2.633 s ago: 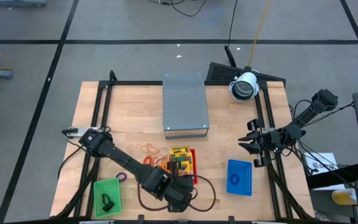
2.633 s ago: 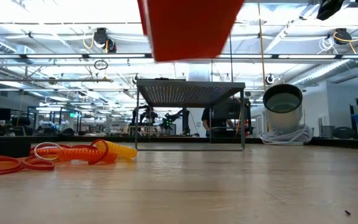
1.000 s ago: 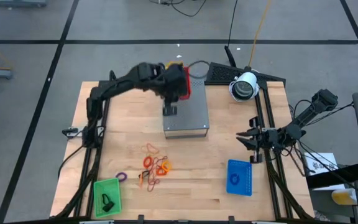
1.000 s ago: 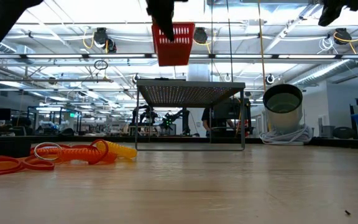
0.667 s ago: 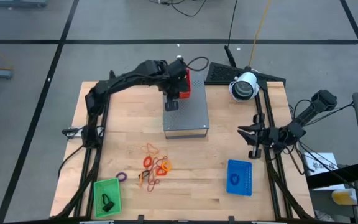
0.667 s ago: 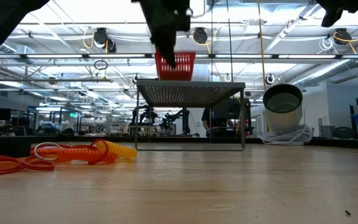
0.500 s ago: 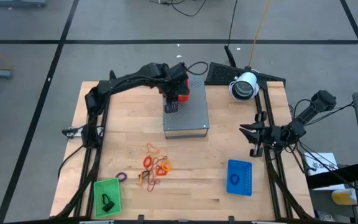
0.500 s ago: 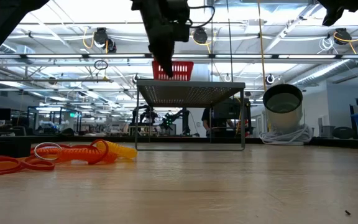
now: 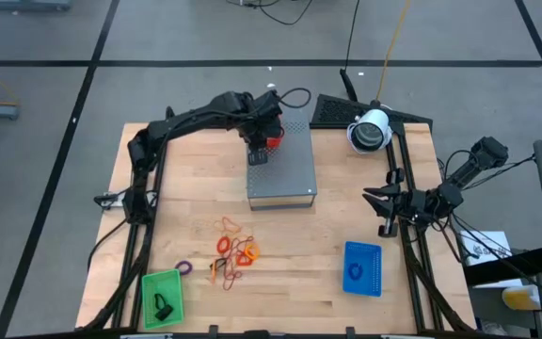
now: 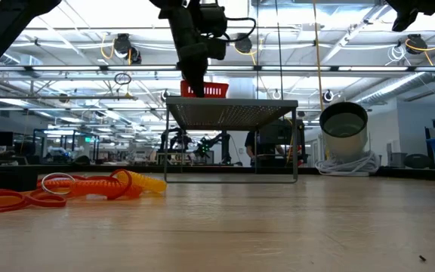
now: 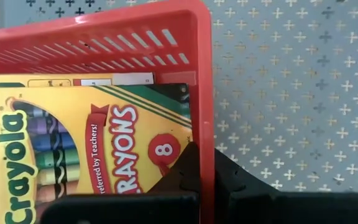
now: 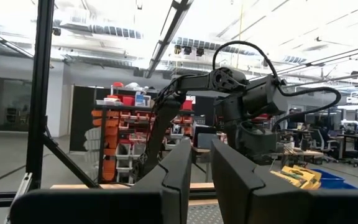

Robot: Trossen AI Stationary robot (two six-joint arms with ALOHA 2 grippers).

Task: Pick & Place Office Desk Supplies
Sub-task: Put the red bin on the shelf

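Upper centre of high view: left gripper (image 9: pixel 263 143), jaws clamped on red mesh tray (image 11: pixel 135 43) wall, yellow-and-green crayon box (image 11: pixel 73 149) inside, over grey perforated metal box (image 9: pixel 282 169). Right gripper (image 9: pixel 381 213) idle at right edge, jaws slightly apart.

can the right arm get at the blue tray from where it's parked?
Probably yes. The right gripper hangs at the table's right edge, and the blue tray lies close by toward the front, with nothing between them. The left gripper is away on the grey box.

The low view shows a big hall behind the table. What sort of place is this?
Probably a large robotics lab or workshop. Long ceiling lights run over rows of workstations, the right wrist view shows shelves of red bins, and the wooden table stands inside a black frame on a taped floor.
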